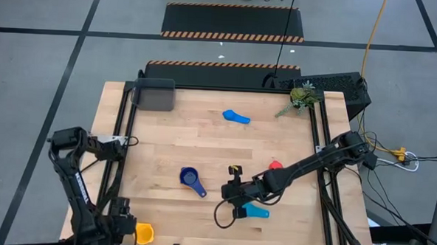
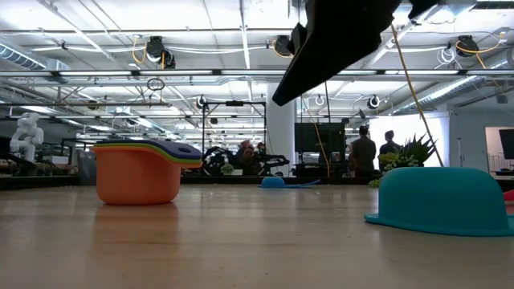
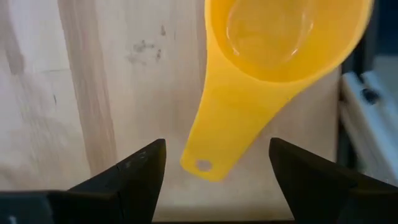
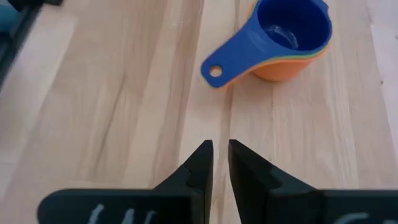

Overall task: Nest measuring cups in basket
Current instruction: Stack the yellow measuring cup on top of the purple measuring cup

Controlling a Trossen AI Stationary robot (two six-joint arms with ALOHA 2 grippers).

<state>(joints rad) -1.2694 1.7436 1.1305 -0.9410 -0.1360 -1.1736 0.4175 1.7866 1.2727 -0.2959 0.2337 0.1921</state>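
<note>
Right now the left tool (image 3: 214,171) has its fingers wide apart, with nothing between them. The yellow cup (image 3: 273,56) lies just ahead of it, handle pointing back at the gap, close to the tabletop's (image 1: 202,148) edge.

The right tool (image 4: 221,163) has its fingers almost closed on nothing. Ahead of it sits the stack of cups (image 4: 289,40), dark blue on top and orange at the bottom. One light blue cup (image 1: 257,210) lies upside down right beside that tool. Another light blue cup (image 1: 236,116) is far off, and a bit of red cup (image 1: 276,166) peeks out by the arm.

The basket (image 1: 153,94) sits far from both tools, at a far corner of the pale wood tabletop. A green plant (image 1: 302,96) is at the other far corner.

Behind is a big hall with ceiling lights, where two people (image 2: 373,151) stand.
</note>
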